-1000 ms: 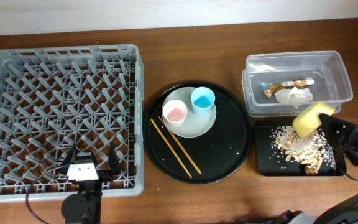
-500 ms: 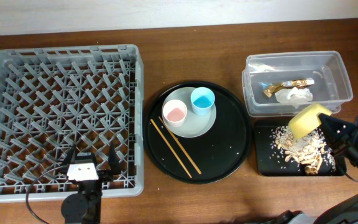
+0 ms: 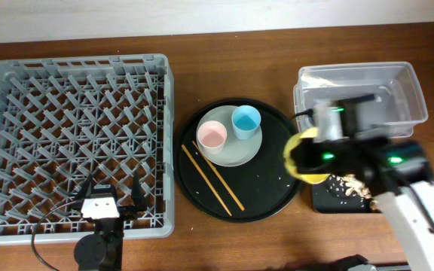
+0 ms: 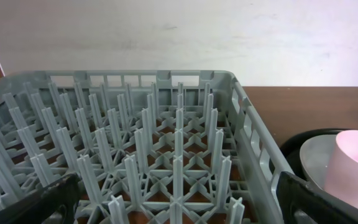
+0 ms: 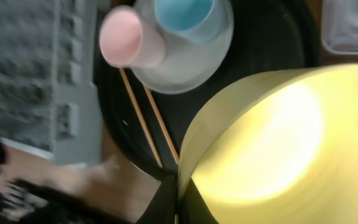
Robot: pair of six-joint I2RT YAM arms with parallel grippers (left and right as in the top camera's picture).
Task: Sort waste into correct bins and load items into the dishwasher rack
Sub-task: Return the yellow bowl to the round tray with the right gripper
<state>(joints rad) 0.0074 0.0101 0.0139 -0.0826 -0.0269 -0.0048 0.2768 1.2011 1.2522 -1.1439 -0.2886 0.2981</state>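
Overhead: dishwasher rack fills the left half and has nothing loaded. Left gripper sits over the rack's bottom edge, jaws spread wide, holding nothing. Round black tray is centre frame and carries the pale plate, with the pink cup and blue cup standing on the plate. The chopsticks lie diagonally on the tray, lower left of the plate. Right arm is motion-blurred across the clear tub at upper right and hides its contents. The yellow bowl is at the arm's left end, over the round tray's right rim. The small black tray is below the tub, with food scraps partly visible in it. Left wrist: rack pegs straight ahead, both fingers at the bottom corners and far apart, no grasp; pink cup and plate edge at right. Right wrist: right gripper at bottom centre is pinched tight on the bowl's rim. The bowl is tilted and fills the lower right. Cups, plate and chopsticks on the round tray are at upper left; the rack is blurred along the left edge.
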